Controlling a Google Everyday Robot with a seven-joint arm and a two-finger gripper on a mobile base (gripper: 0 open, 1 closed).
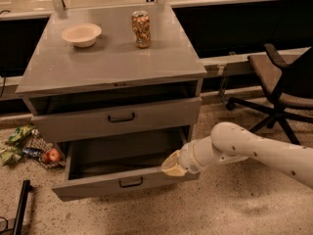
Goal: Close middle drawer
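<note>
The middle drawer (93, 186) is a wide grey metal drawer, pulled far out of the cabinet. Its deep box is empty and a small black bar handle (131, 182) sits on its front panel. My gripper (172, 166), a tan tip on a white arm reaching in from the right, is at the right end of the drawer's front edge. It looks to be touching that edge. The fingers are together and hold nothing. The grey drawer above (117, 117) stands slightly out with a dark gap over it. Anything below the open drawer is hidden.
A cream bowl (81, 34) and a patterned can (141, 29) stand on the cabinet top (112, 65). A black office chair (281, 80) is to the right. Snack bags and a red apple (52, 155) lie on the floor at the left, near a black bar (19, 207).
</note>
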